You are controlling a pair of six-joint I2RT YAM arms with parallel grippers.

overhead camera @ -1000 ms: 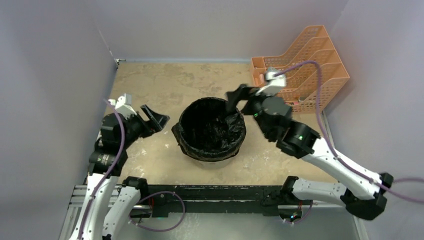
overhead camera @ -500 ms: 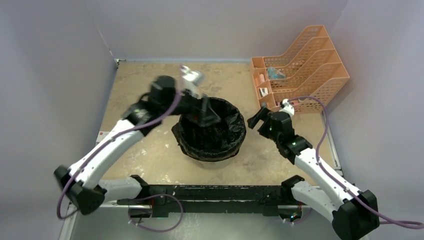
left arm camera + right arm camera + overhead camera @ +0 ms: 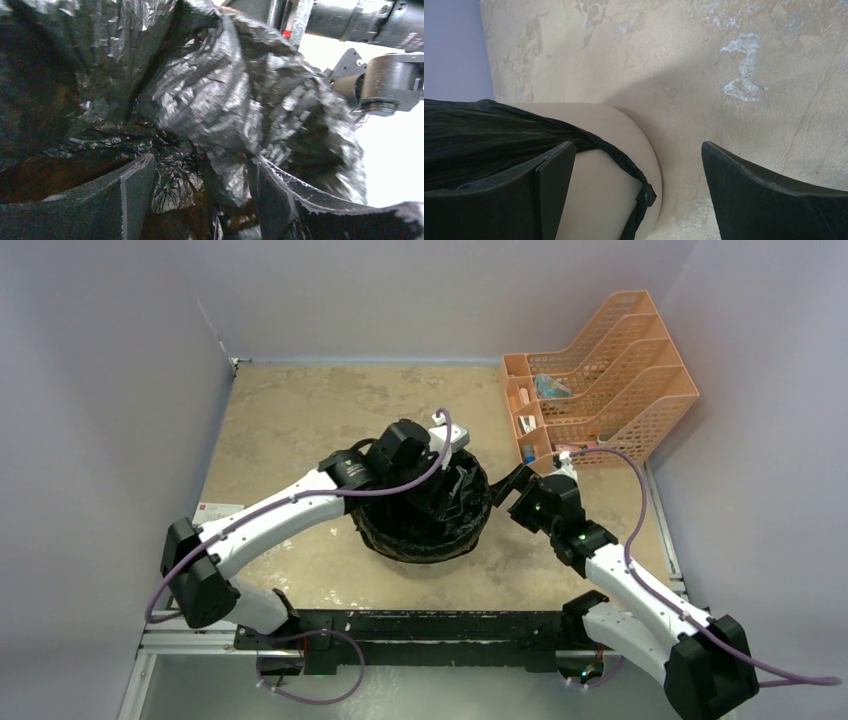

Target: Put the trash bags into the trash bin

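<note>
At the middle of the worktop stands the trash bin, upright, with the black trash bag lining it and folded out over the rim all the way round. The left arm reaches across from the left, and the left hand is down inside the bin's mouth, toward its far right side. From the left wrist, crinkled glossy film fills nearly the whole view: a bulging fold rises just ahead of the fingers, and more bunched film lies in the gap between them. The fingers stand apart, but I cannot tell whether they are pinching the film or only resting against it.

The right hand hovers just beside the bin's right side, outside it, released with its fingers spread wide and nothing between them. Its wrist view looks down on the cream wall, the bag's black edge draped over it, and bare worktop beside it. An orange mesh organiser sits at the far right corner, well apart from the bin.
</note>
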